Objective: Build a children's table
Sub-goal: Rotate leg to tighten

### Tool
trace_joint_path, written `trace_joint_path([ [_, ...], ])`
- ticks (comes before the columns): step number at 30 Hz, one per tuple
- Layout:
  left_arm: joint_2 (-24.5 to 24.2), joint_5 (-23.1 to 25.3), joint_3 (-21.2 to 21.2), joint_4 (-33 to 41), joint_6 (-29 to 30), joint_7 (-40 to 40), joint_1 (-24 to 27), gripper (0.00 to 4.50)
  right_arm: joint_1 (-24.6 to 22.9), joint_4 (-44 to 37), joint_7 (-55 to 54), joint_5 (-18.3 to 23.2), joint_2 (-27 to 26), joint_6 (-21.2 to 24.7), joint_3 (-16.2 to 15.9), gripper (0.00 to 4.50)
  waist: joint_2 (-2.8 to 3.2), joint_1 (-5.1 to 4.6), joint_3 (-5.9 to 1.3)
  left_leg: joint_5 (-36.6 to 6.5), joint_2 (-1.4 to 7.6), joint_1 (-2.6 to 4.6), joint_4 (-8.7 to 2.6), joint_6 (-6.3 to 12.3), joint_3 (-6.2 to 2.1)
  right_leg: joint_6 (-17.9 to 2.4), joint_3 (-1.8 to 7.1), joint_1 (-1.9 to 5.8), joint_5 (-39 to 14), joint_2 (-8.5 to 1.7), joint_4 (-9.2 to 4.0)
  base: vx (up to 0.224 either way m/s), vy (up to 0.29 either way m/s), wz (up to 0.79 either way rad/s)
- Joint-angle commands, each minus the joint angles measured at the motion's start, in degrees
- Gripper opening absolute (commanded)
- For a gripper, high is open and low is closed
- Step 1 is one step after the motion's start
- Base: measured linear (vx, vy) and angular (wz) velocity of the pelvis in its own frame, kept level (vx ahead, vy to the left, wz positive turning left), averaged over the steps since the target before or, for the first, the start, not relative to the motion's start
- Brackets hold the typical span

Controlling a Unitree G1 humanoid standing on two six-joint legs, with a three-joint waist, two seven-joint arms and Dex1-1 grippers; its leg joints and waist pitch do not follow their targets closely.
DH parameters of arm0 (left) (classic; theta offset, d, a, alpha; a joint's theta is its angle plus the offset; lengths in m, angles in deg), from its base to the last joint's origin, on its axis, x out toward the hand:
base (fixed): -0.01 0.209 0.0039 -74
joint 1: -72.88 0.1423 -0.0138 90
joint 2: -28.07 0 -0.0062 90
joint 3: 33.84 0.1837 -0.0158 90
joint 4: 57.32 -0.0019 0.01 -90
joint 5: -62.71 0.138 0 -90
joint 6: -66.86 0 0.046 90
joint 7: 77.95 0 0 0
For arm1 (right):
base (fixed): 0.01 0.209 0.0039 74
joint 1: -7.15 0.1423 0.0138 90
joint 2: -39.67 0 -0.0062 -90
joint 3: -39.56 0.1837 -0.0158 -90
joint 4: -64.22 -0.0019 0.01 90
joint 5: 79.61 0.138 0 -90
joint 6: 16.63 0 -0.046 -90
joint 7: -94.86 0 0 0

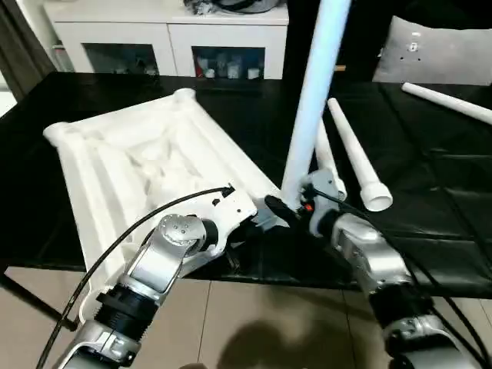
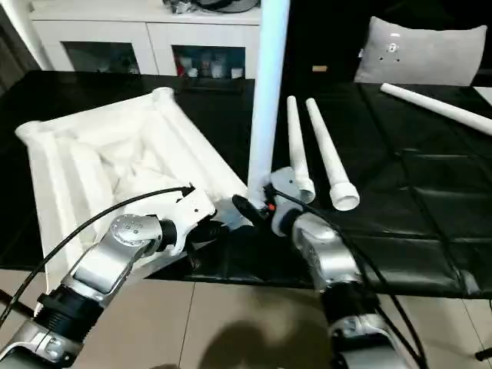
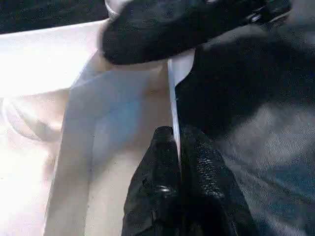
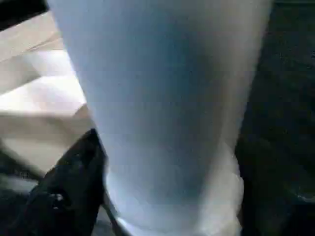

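Jaws, left point(image 3: 177, 162): closed tight on the thin rim of the tabletop point(image 1: 138, 154) at its near corner. Jaws, right point(image 1: 286, 209): spread wide on either side of the foot of the upright leg point(image 1: 311, 100); the right wrist view shows one black finger point(image 4: 74, 187) beside the leg's base, and whether it presses the leg cannot be told.

Tabletop: white, lying upside down on the black counter point(image 1: 430, 192), ribbed underside up, round sockets at the corners; near corner at the counter's front edge, between the two forearms.

Upright leg: white, tapered, standing at the tabletop's near right corner and rising out of the top of the picture.

Legs, loose, two point(image 1: 355, 157): lying side by side on the counter just right of the upright leg, wide ends toward the robot.

Leg, fourth point(image 1: 450, 102): lying well apart at the counter's far right.

Cabinet point(image 1: 169, 34): white, glass doors, behind the counter.

Cushion point(image 2: 423, 50): grey, far right.
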Motion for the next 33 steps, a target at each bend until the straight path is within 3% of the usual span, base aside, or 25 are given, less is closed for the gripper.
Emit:
trace_joint_path([
  [1,-1.5,0.8,1.7,0.0,-2.8,-2.8,-0.1,0.00,-0.3,-2.8,3.6,1.4,1.5,0.2,0.3,4.25,0.32,-0.16,-3.49,-1.5,5.07,-0.36,-3.40,7.20,-2.00,-6.6,4.48,3.41,-10.6,-7.22,-3.79,0.000,0.000,0.00],
  [2,-3.4,1.1,2.4,-0.7,-4.7,-4.8,-0.1,0.00,-0.9,-4.2,7.5,2.4,3.6,0.3,0.2,4.35,0.10,-0.10,-3.50,-1.8,4.98,-0.50,-3.40,7.28,-2.02,-6.4,4.48,3.63,-11.1,-7.36,-3.78,0.000,0.000,0.00],
  [4,-5.5,1.3,3.3,-1.7,-7.1,-7.2,-0.3,0.00,-1.6,-5.9,12.5,3.0,6.5,0.3,-0.6,4.48,0.47,0.12,-3.45,-2.0,4.86,-0.54,-3.27,7.51,-2.02,-6.0,4.36,3.49,-12.2,-7.24,-3.92,0.000,0.000,0.00],
  [5,-6.1,1.2,3.5,-2.0,-7.9,-8.0,-0.4,0.00,-1.8,-6.4,14.0,3.1,7.4,0.2,-0.9,4.48,0.32,0.20,-3.45,-2.1,5.01,-0.46,-3.26,7.41,-2.00,-5.6,4.38,3.41,-12.7,-7.09,-3.93,0.000,0.000,0.00],
  [10,-8.6,-1.1,4.3,-1.5,-10.9,-15.1,-0.5,0.00,-2.8,-9.5,24.1,4.3,12.0,2.1,-4.0,4.48,0.20,0.39,-3.52,-2.1,5.10,-0.46,-3.21,7.42,-1.90,-6.1,4.35,3.37,-12.7,-7.12,-3.81,0.000,0.000,0.00],
  [16,-10.8,-2.1,6.1,-1.8,-13.7,-20.5,-0.9,0.00,-3.0,-10.5,29.6,1.7,14.9,1.8,-8.2,4.48,0.20,1.02,-3.56,-1.3,5.12,-0.46,-3.11,7.61,-1.92,-6.6,4.24,3.24,-12.2,-7.00,-3.63,0.000,0.000,0.00],
  [23,-11.6,-2.8,6.4,-2.6,-15.2,-23.9,-1.7,0.00,-2.4,-10.4,31.4,2.4,14.7,2.3,-9.3,3.83,0.34,1.42,-3.64,-1.7,5.28,-0.40,-3.14,6.64,-1.93,-6.6,4.36,3.31,-12.3,-7.22,-3.62,0.000,0.000,0.00],
  [33,-11.4,-2.6,6.5,-3.6,-16.1,-24.1,-2.1,0.00,-1.9,-10.2,30.7,2.2,13.2,1.7,-9.6,2.94,0.52,1.24,-3.52,-3.5,5.13,-0.30,-3.30,5.51,-1.97,-5.6,4.18,3.33,-15.3,-7.03,-4.10,0.000,0.000,0.00],
])
